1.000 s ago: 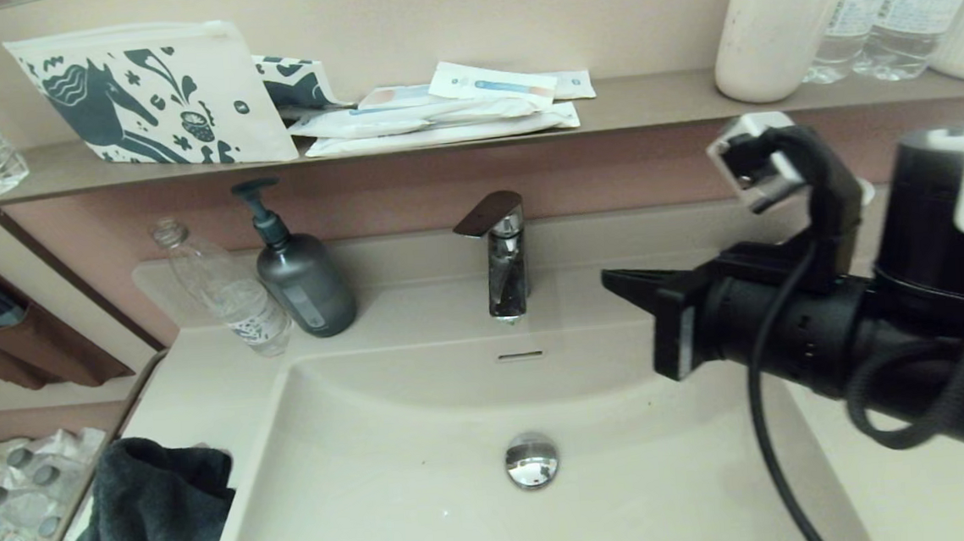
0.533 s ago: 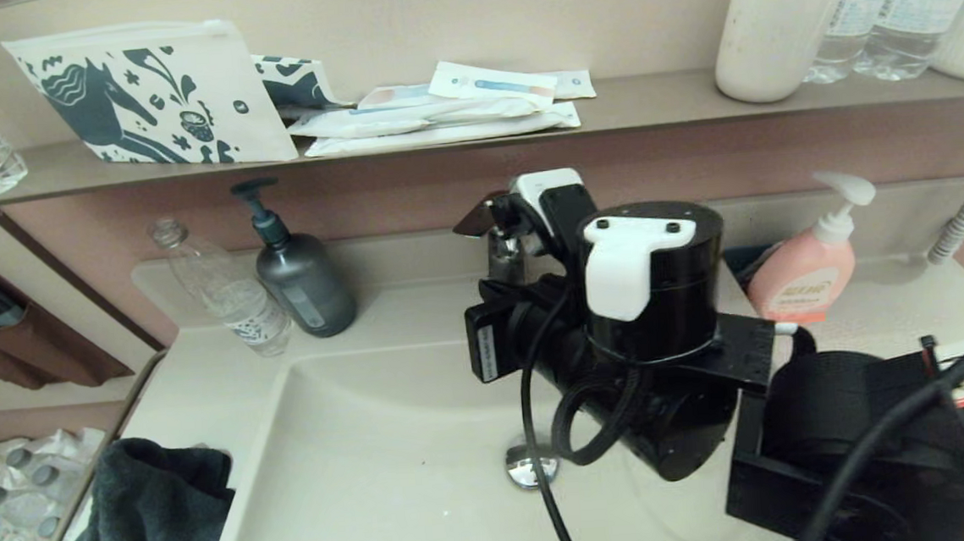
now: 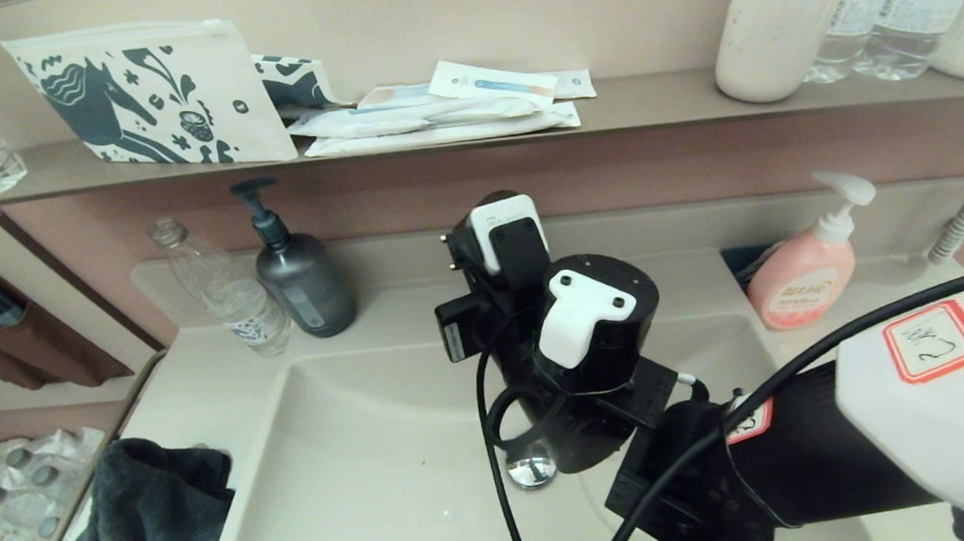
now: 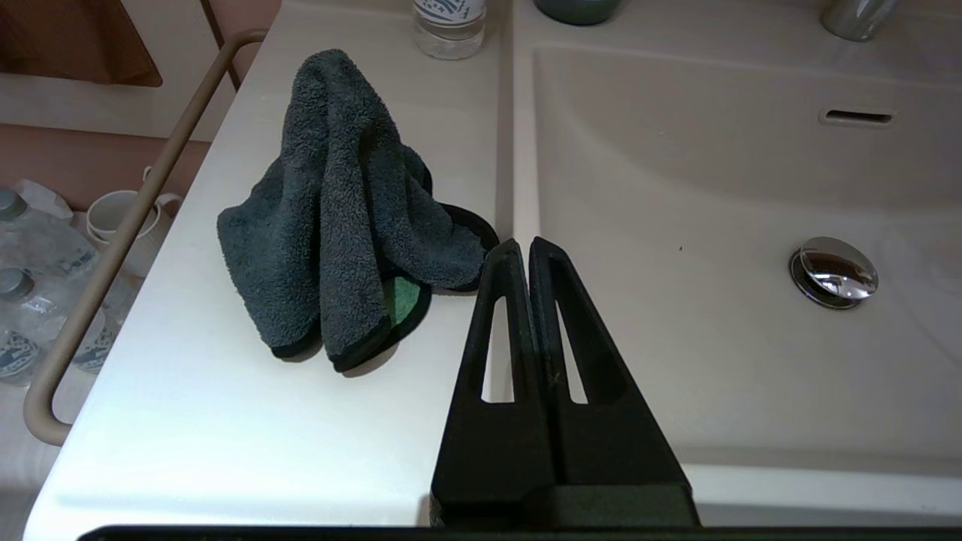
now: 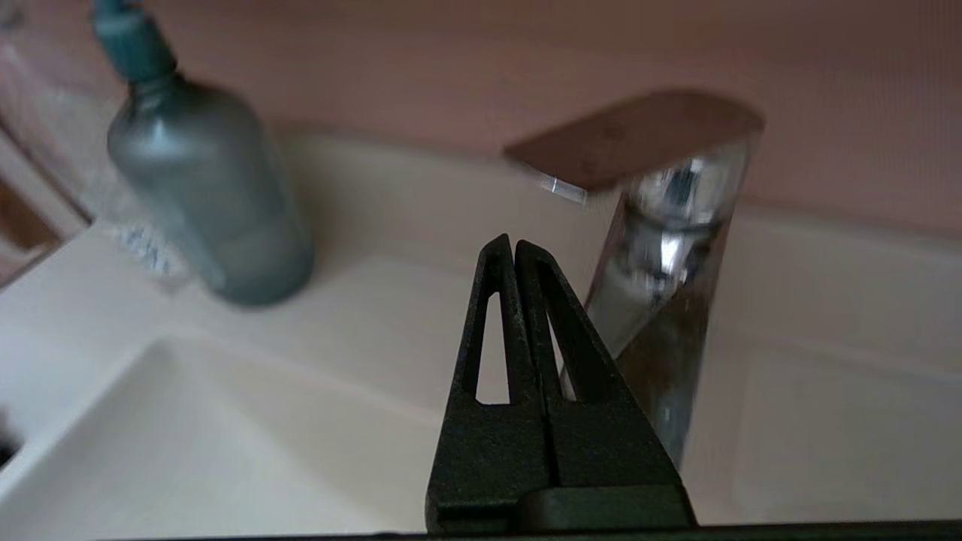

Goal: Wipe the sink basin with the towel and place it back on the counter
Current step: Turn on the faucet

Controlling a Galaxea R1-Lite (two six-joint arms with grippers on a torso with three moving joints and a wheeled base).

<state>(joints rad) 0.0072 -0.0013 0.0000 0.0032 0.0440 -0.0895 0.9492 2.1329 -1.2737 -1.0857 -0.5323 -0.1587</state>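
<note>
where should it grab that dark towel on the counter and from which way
Probably the raised ridge at the top of the towel, coming straight down from above. It sits bunched in a peaked heap on the counter left of the sink basin, so the folds stand up for the jaws to close across, while its lower edges lie flat on the surface. Both grippers are shut now.

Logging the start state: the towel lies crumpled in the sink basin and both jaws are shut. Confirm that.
Not quite. The towel lies crumpled on the counter, beside the sink basin, as the left wrist view shows. Both the left gripper and the right gripper do have shut jaws.
</note>
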